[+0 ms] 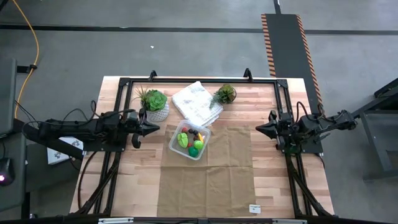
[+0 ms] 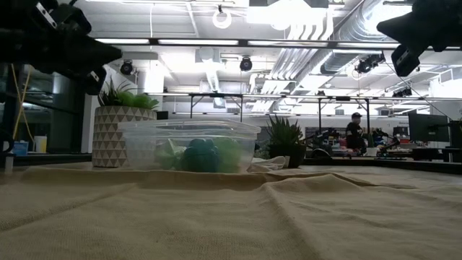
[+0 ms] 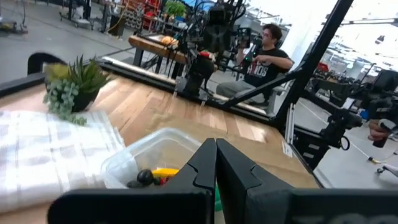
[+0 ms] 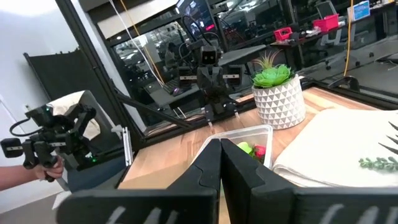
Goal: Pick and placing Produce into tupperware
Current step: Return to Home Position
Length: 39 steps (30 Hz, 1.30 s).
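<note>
At the tabletop's middle, on the tan cloth (image 1: 214,180), the tupperware (image 1: 173,135) holds the produce (image 1: 189,142). On either side, well apart from it, hang the left tool (image 1: 153,127) and the right tool (image 1: 261,129), each closed on nothing. One risk, as I judge it: a wide left-arm swing toward home could clip the potted plant (image 1: 155,107) just beside it. The high view shows every colour, while the low view gives only green and bluish shapes through the wall. The left wrist view also picks out a dark berry (image 3: 144,177).
</note>
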### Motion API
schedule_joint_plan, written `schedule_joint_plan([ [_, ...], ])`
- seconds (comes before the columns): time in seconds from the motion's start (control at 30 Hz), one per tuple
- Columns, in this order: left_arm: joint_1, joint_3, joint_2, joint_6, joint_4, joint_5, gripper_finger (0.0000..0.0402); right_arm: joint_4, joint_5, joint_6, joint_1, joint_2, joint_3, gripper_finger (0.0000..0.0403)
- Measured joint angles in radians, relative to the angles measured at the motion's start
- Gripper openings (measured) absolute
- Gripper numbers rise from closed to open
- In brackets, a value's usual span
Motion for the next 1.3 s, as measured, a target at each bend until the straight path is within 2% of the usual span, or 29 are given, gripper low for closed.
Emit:
schedule_joint_plan([
  [0.23,0.0,-0.051,0.0,-0.042,0.018,-0.001,0.0,0.0,-0.008,-0.013,0.0,0.0,0.0,0.0],
  [0.5,0.0,-0.051,0.0,-0.039,0.021,-0.001,0.0,0.067,-0.025,-0.062,0.0,0.0,0.0,0.0],
  [0.67,0.0,-0.051,0.0,-0.039,0.021,-0.001,0.0,0.255,-0.052,-0.057,0.0,0.0,-0.096,0.0],
  [0.87,0.0,-0.051,0.0,-0.052,0.02,0.01,0.0,0.297,-0.061,-0.054,0.0,-0.001,-0.135,0.0],
  [0.97,0.0,-0.051,0.0,-0.051,0.02,0.002,0.0,0.419,-0.088,-0.069,0.0,-0.003,-0.171,0.0],
  [1.3,0.0,-0.051,0.0,-0.056,-0.021,0.027,0.0,0.356,-0.105,-0.087,0.0,-0.002,-0.17,0.0],
])
